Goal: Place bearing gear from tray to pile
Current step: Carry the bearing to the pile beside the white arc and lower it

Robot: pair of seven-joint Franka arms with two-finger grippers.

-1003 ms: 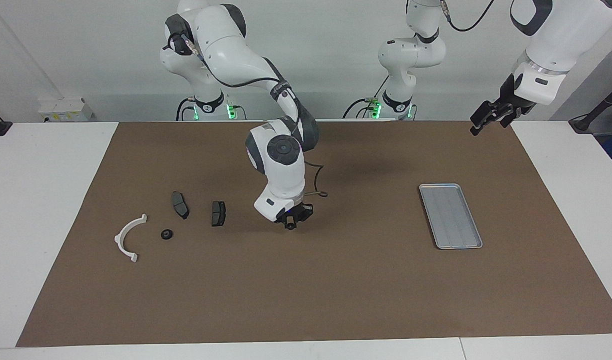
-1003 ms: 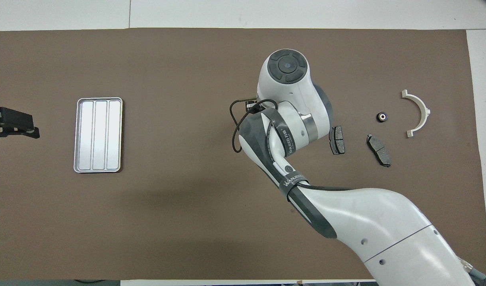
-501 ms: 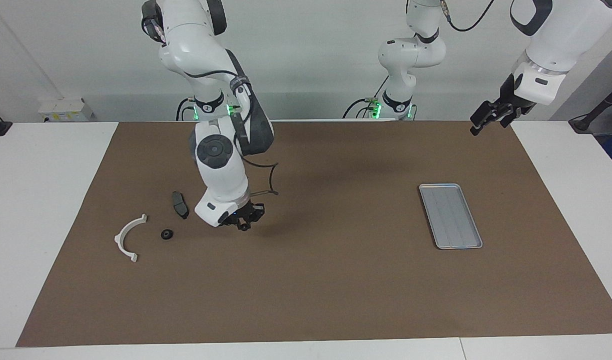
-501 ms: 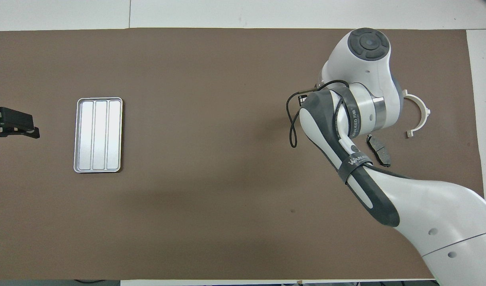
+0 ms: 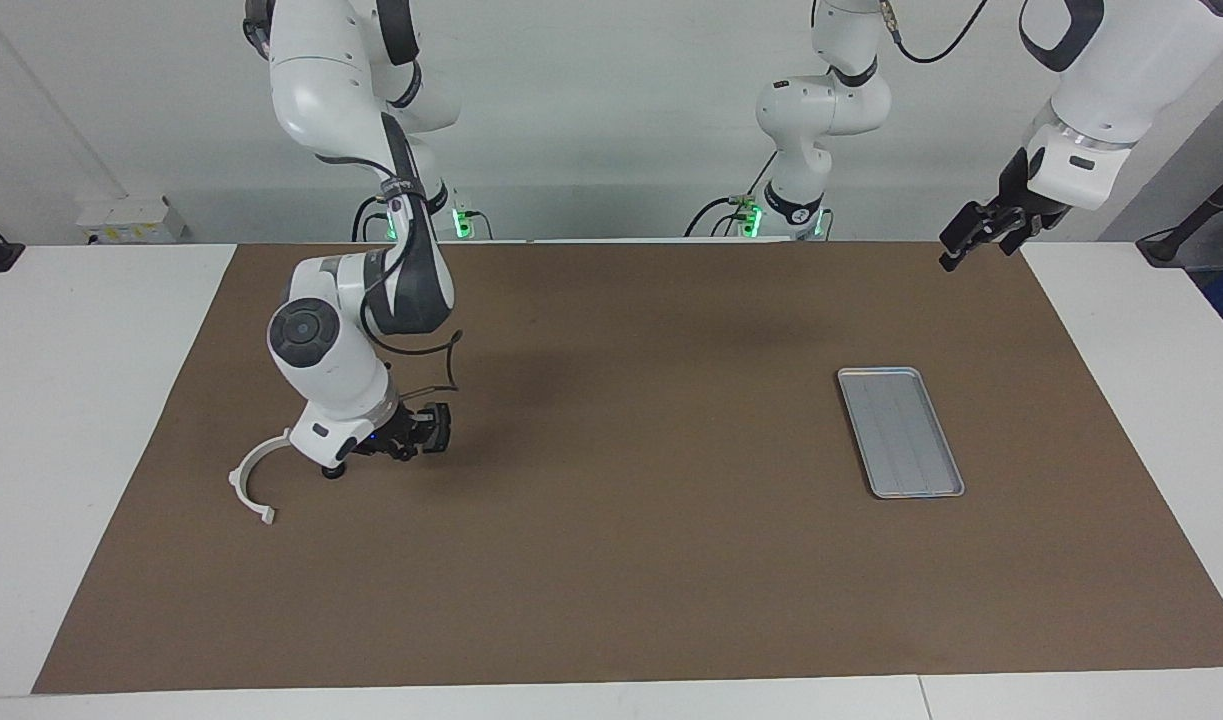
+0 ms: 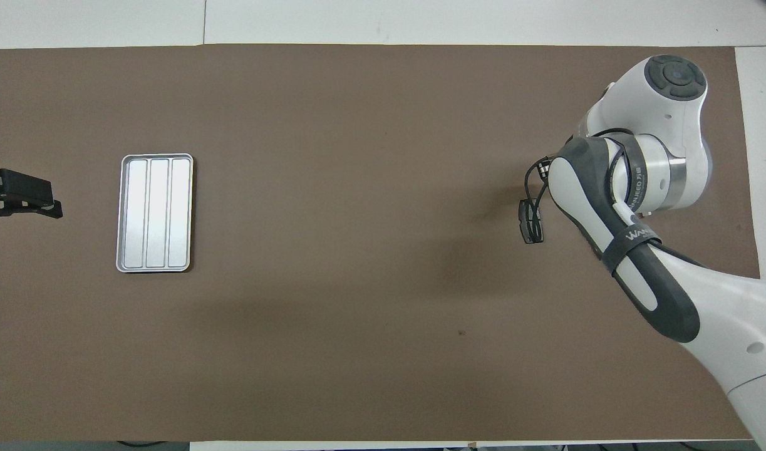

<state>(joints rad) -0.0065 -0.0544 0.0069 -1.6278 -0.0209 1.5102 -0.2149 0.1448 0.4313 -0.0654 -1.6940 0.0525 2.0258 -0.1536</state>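
— What is lying under it all?

— A brown mat (image 5: 671, 580) is covering a white table (image 5: 71, 400), with a pale wall rising at the top of the facing view.

— Where is the tray sitting?

— The tray (image 5: 901, 432) is lying bare at the middle right of that view, well apart from everything else.

— And the gear?

— The gear (image 5: 333, 469) is peeking out at the middle left, just under the right arm's wrist, beside the bracket (image 5: 237, 480).

— What is getting in the way?

— The right arm is covering most of the pile from overhead; only one pad (image 6: 531, 222) is showing there. The right gripper (image 5: 439, 435) is hanging low over that pad with its jaws closed on something; I cannot tell what is sitting between them.

— The other arm?

— It is waiting. The left gripper (image 5: 971, 240) is hanging at the upper right over the mat's corner, jaws apart and holding nothing.
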